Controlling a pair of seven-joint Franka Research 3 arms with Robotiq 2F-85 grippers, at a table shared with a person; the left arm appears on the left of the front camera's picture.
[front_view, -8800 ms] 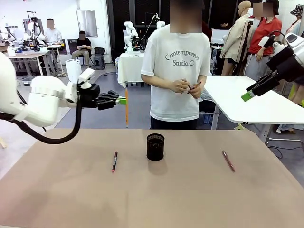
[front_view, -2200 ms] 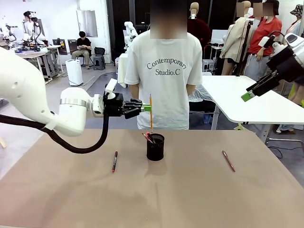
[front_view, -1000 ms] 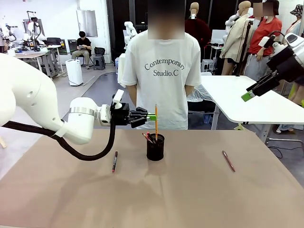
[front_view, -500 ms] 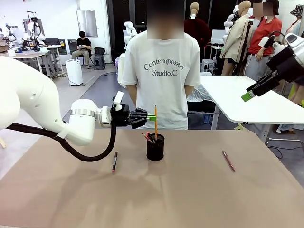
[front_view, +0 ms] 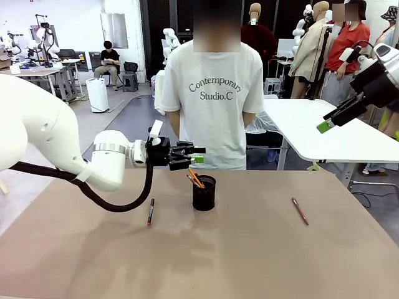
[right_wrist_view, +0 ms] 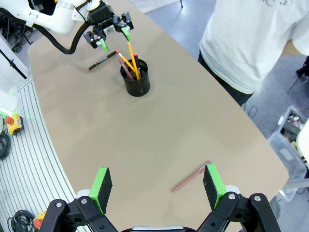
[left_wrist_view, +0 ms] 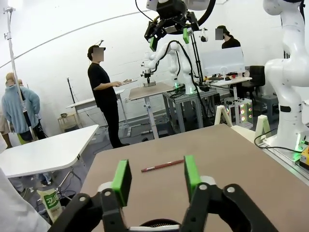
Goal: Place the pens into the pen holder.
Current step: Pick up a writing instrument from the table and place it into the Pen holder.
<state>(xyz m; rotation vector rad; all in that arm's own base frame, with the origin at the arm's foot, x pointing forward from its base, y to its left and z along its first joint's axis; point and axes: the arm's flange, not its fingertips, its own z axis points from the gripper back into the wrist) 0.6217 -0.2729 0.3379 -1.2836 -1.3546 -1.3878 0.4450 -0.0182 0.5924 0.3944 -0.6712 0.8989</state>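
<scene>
The brown desk (front_view: 262, 261) is cut off by the bottom edge in the front view, and its near corners are out of frame. A person in a white T-shirt (front_view: 215, 93) stands at the far side. The desk hides their legs, and their hands are behind their body.

The left arm (front_view: 43, 134) comes in from the picture's left with its shoulder cut off by the frame. Its jaws point sideways, just above and to the left of the pen holder (front_view: 204, 193). They are parted, and the left wrist view shows nothing between the green pads (left_wrist_view: 121, 181). In that view only the holder's dark rim (left_wrist_view: 159, 224) peeks over the bottom edge.

The right arm (front_view: 374, 78) is high at the picture's right and mostly cropped. Its jaws are spread wide and hold nothing, as seen between their pads (right_wrist_view: 100, 186) in the right wrist view.

The pen holder stands upright near the middle of the desk, towards the far side. The pens inside stand on end with their tops leaning towards the robot's left. An orange-yellow pencil (front_view: 196, 178) is the clearest, with dark red ones beside it. Their lower parts are lost behind the mesh, so the exact count is hard to make out.

A black pen with a red end and a dark red pen lie flat on the desk, well apart from the holder. The left pen (front_view: 150, 212) has its long axis running nearly straight from the robot's side to the person's. The right pen (front_view: 300, 211) lies at a slant, with its near end further to the robot's right. Which end of either pen is the tip is too small to tell.
</scene>
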